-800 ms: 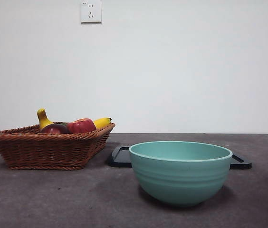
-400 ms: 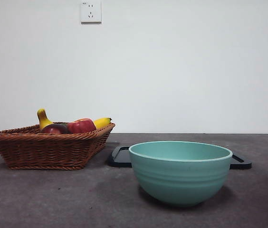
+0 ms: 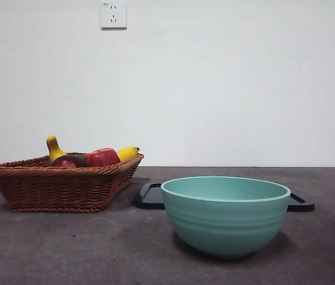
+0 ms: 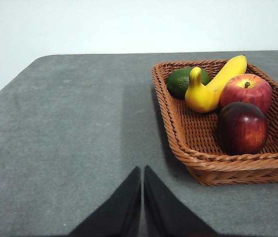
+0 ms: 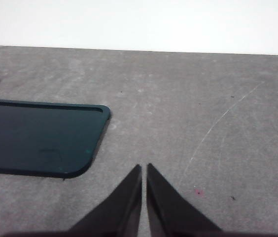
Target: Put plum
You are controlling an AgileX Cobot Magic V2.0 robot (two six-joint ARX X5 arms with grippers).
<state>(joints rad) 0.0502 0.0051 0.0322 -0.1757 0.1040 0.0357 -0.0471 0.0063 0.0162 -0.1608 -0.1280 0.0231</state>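
Note:
The plum (image 4: 243,127), dark maroon and glossy, lies in the wicker basket (image 4: 213,165) beside a brighter red apple (image 4: 246,90); in the front view the plum (image 3: 68,161) peeks over the basket (image 3: 60,187) rim at the left. My left gripper (image 4: 142,170) is shut with nothing in it, hovering over bare table short of the basket's near corner. My right gripper (image 5: 144,167) is shut too, above the grey table next to a dark tray (image 5: 35,136). Neither arm shows in the front view.
A yellow banana (image 4: 213,86) and a green avocado (image 4: 182,80) share the basket. A teal bowl (image 3: 226,214) stands near the front, with the black tray (image 3: 151,196) behind it. A wall socket (image 3: 113,14) sits high on the white wall.

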